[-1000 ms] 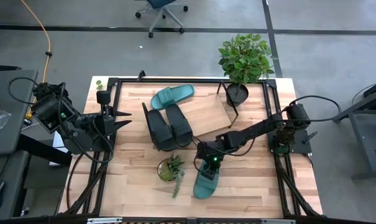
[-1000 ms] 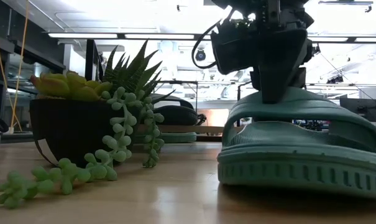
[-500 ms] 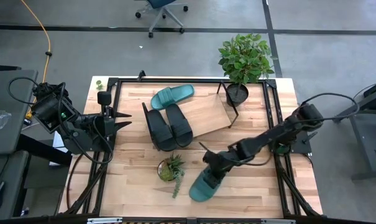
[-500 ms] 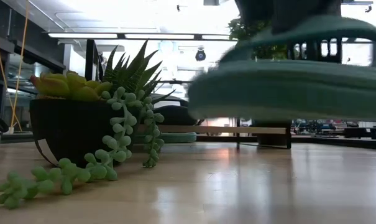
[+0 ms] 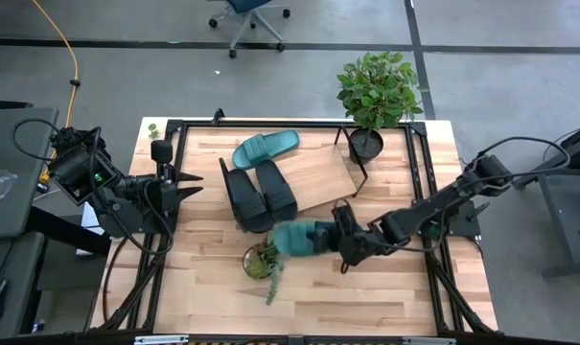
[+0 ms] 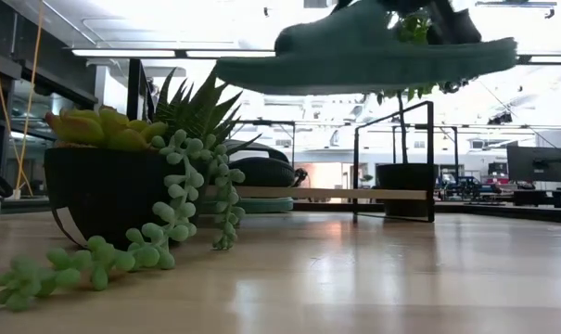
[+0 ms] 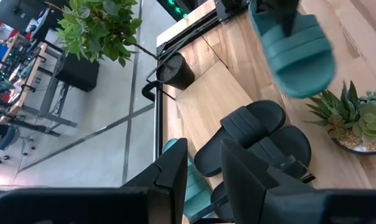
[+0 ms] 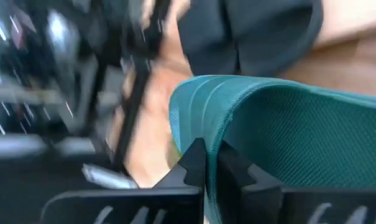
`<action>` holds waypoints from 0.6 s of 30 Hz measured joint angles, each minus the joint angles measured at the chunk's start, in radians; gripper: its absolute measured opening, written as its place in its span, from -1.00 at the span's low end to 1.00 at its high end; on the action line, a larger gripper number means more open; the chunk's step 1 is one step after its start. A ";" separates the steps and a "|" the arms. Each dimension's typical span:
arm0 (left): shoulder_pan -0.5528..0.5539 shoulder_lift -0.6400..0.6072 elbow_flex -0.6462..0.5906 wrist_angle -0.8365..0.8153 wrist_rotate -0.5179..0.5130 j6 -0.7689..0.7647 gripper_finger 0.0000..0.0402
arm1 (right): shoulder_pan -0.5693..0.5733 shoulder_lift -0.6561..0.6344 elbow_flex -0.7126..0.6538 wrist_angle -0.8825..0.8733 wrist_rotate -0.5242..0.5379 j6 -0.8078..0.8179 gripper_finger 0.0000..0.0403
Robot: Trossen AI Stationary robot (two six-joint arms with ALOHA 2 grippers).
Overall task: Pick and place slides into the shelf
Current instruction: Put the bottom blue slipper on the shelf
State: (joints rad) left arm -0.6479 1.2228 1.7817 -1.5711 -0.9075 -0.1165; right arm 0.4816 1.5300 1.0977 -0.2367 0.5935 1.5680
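We have lifted the teal slide [image 5: 304,238] off the table since a second ago, our right gripper [image 5: 344,241] clamped on its strap above the succulent [image 5: 263,259], bound for the shelf [image 5: 323,178], while the left gripper [image 5: 189,184] waits, fingers slightly apart.

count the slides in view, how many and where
4. Two black slides lie side by side on the shelf. One teal slide lies at the shelf's far edge. The other teal slide is in the air, gripped by the right tool, near the succulent.
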 joint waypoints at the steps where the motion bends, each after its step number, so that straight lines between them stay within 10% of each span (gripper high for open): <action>1: 0.000 0.000 0.000 0.000 0.000 0.007 -0.57 | -0.006 0.001 0.000 0.018 0.037 0.020 -1.00; 18: 0.000 0.000 0.000 0.000 0.001 0.094 -0.58 | -0.147 0.019 0.001 0.158 0.439 0.162 -1.00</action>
State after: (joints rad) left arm -0.6479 1.2224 1.7817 -1.5707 -0.9070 -0.0228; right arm 0.3345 1.5493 1.0985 -0.0783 1.0327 1.7301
